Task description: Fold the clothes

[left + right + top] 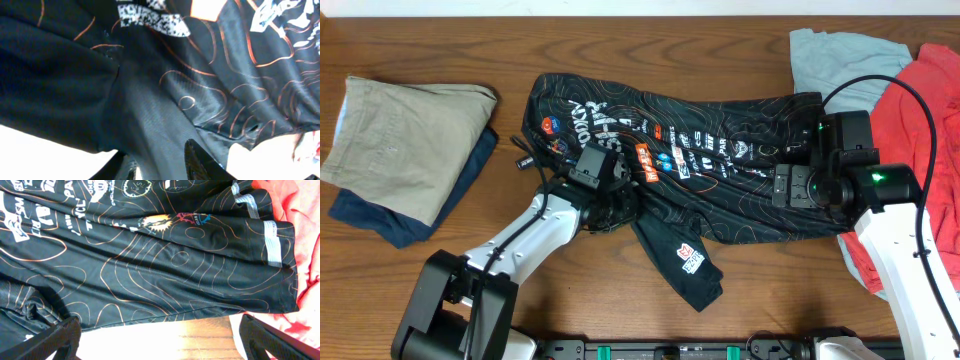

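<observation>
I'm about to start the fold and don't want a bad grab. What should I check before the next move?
1. The jersey is spread out: ok, though wrinkled.
2. The left gripper grips fabric: cannot tell; fabric sits between its fingers.
3. The right gripper is open over the jersey: ok.
4. The red garment is clear of the jersey: not ok, they touch.
5. The beige pile is apart from the jersey: ok.

Left fingers (200,161) partly closed, right fingers (50,342) spread wide, both pointing downward
</observation>
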